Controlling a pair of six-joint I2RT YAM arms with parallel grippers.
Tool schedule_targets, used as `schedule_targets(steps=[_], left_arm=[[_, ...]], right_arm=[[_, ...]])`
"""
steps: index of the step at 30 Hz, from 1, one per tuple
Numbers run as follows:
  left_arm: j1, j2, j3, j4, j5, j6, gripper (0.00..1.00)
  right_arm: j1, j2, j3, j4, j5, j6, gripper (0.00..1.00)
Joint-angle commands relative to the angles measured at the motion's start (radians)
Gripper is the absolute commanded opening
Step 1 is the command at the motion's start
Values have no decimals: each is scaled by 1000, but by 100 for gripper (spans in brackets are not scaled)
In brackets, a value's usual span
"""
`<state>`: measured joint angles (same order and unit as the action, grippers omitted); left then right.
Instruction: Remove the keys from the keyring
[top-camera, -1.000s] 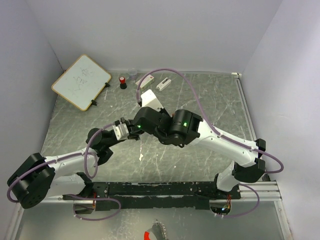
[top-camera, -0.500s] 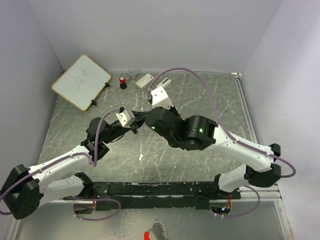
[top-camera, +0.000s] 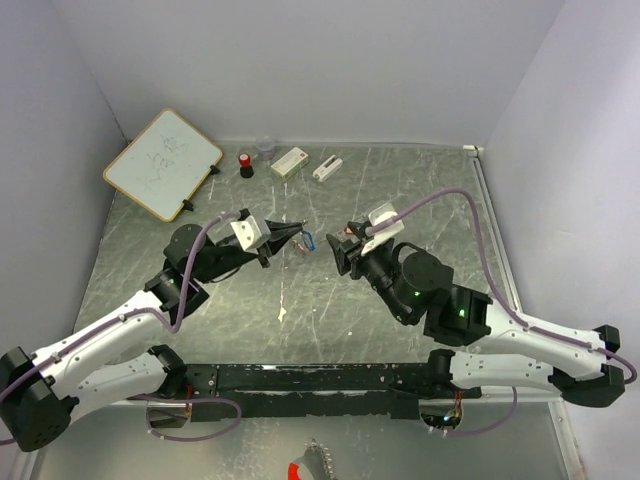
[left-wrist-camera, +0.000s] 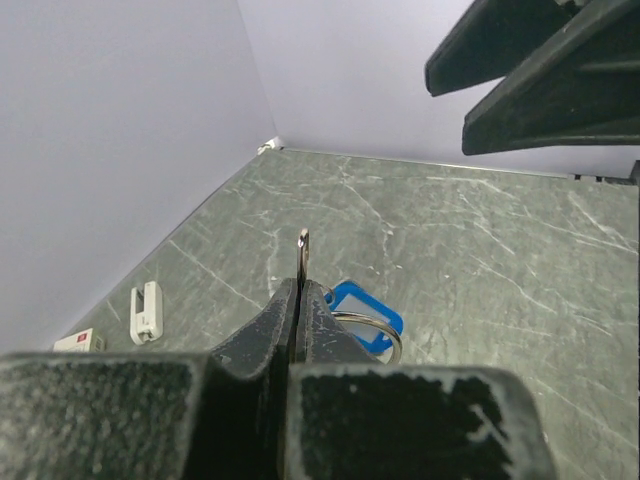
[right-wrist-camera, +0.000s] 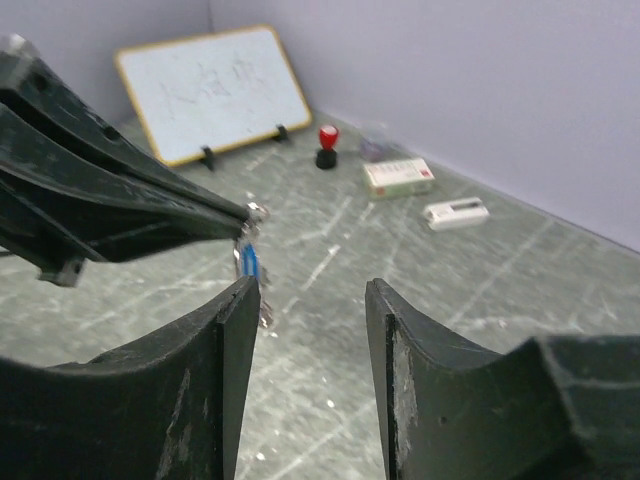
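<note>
My left gripper (top-camera: 289, 237) is shut on the keyring (left-wrist-camera: 389, 329), a thin silvery wire ring held above the table. A small metal loop (left-wrist-camera: 303, 246) sticks out past the pinched fingertips. A blue key (left-wrist-camera: 354, 302) with an oblong plastic head hangs from the ring just beyond the jaws; it shows as the blue key (top-camera: 307, 241) from above and the blue key (right-wrist-camera: 249, 262) in the right wrist view. My right gripper (top-camera: 345, 245) faces the left gripper (right-wrist-camera: 244, 212) from a short way to the right. The right gripper (right-wrist-camera: 310, 285) is open with nothing between its fingers.
A small whiteboard (top-camera: 163, 163) leans at the back left. A red-capped black cylinder (top-camera: 245, 164), a clear cup (top-camera: 265, 146) and two white boxes (top-camera: 290, 162) (top-camera: 327, 168) line the back wall. White walls close in both sides.
The right gripper has opened and drawn back to the right, away from the left gripper. The left arm stretched forward, still pinching the keyring with the blue key.
</note>
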<state>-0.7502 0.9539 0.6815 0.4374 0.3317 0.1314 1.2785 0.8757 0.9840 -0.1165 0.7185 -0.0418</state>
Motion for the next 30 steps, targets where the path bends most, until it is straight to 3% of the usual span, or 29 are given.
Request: schedule_targets(steps=[1,11,22,30], left_arm=[[3,-16,45,-14,76,4,7],[4,-66,89,-45,207,-15,7],[3,-63,105,4,322,-69,7],[3,-32,123,69,392,-141,7]], right_arm=[[0,-3,-53,171,-125,-7,47],[-1,-45,-180,325,-170,-26,52],[-8,-265,-321,361,-181,-35,60],[-7,-240,-357,416,-229,-17,61]])
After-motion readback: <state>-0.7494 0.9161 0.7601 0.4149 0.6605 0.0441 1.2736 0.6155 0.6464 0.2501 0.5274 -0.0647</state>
